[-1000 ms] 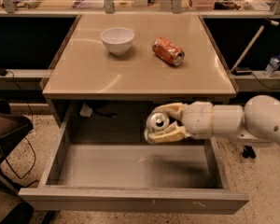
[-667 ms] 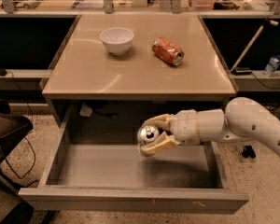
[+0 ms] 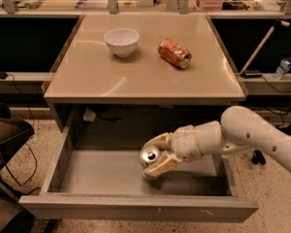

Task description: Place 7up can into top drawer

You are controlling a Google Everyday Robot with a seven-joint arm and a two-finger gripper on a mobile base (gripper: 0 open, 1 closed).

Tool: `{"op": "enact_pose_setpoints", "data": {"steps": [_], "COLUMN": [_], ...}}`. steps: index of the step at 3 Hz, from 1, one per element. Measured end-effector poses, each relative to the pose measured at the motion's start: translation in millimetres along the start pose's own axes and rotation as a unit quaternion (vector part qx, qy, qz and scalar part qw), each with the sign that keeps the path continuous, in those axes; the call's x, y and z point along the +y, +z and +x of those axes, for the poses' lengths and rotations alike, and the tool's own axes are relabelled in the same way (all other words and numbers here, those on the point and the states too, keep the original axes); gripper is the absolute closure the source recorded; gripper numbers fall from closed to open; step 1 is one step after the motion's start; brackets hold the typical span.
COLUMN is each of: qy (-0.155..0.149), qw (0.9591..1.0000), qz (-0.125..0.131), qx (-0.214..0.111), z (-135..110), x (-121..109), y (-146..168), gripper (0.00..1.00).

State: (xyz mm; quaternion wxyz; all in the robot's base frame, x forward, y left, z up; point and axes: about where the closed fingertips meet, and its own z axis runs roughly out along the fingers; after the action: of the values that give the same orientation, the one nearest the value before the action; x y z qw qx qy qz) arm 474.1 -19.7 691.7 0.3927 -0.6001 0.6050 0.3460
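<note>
The top drawer [image 3: 77, 171] is pulled open below the tabletop, its grey floor showing. My gripper [image 3: 154, 155] reaches in from the right on a white arm and is shut on the 7up can [image 3: 149, 155]. The can is upright between the fingers [image 3: 160, 166], silver top with pull tab facing the camera, low inside the drawer near the middle of the floor. I cannot tell whether the can touches the floor.
On the tan tabletop [image 3: 111, 81] stand a white bowl [image 3: 121, 41] and an orange soda can [image 3: 174, 53] lying on its side. A dark chair [image 3: 5, 135] is at the left. A small carton [image 3: 283, 68] sits on a shelf at the right.
My gripper has moved left and down with the can, from the drawer's upper right to low over the middle of its floor.
</note>
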Motion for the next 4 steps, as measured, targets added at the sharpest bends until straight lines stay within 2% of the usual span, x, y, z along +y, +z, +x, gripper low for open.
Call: {"op": "enact_pose_setpoints", "data": {"steps": [1, 2, 4], "qy": [0.017, 0.018, 0.018], "qw": [0.9998, 0.9998, 0.9998], "qz": [-0.001, -0.001, -0.001], "qx": [-0.006, -0.006, -0.006], "z": [11.5, 11.6, 11.6], "x": [4.1, 4.1, 4.1], "y": [6.7, 6.8, 6.8], "gripper": [1.0, 0.81, 0.35]}}
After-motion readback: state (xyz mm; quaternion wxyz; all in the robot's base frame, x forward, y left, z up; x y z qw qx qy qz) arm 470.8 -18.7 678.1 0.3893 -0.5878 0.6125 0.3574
